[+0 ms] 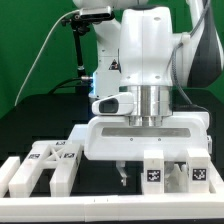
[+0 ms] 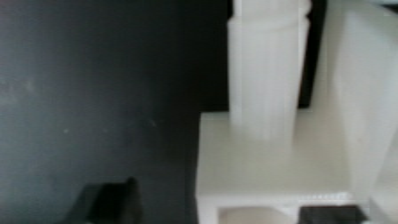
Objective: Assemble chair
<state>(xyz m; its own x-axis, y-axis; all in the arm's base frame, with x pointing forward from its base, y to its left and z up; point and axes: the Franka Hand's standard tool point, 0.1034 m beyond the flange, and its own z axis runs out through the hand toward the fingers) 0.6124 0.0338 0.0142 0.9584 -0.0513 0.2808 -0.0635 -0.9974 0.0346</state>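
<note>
Pincer: the pincer [image 1: 130, 177] hangs low under the large white robot arm [image 1: 150, 60], close above the black table [image 1: 40, 120]. Its fingers show below its wide white housing in the exterior view.
Pincer state: the wrist view shows two black fingers. The jaws are wide apart, not clamped on a part.
Nearest chair part: a glossy white flat plastic panel [image 2: 267, 165] lies just beside one finger. An opening shows in it close to the finger.
Post: a glossy white plastic post [image 2: 276, 70] with a narrower stepped end stands at the panel. Whether it is joined to the panel or only behind it is unclear.
Blurred part: another white plastic surface [image 2: 365, 90] sits just beside the post, too blurred to name.
Exterior view's right: two glossy white plastic blocks with black-and-white square tags [image 1: 152, 172] [image 1: 200, 173] stand on the table. The nearer one is just beside the pincer.
Exterior view's left: a cluster of white tagged chair pieces [image 1: 55, 158] rests on the table, apart from the pincer.
Table: black and matt, visible as a dark surface alongside the panel in the wrist view.
Rail: a white border rail [image 1: 100, 208] runs along the table's front.
Background: a green curtain [image 1: 30, 40] hangs behind the arm.
</note>
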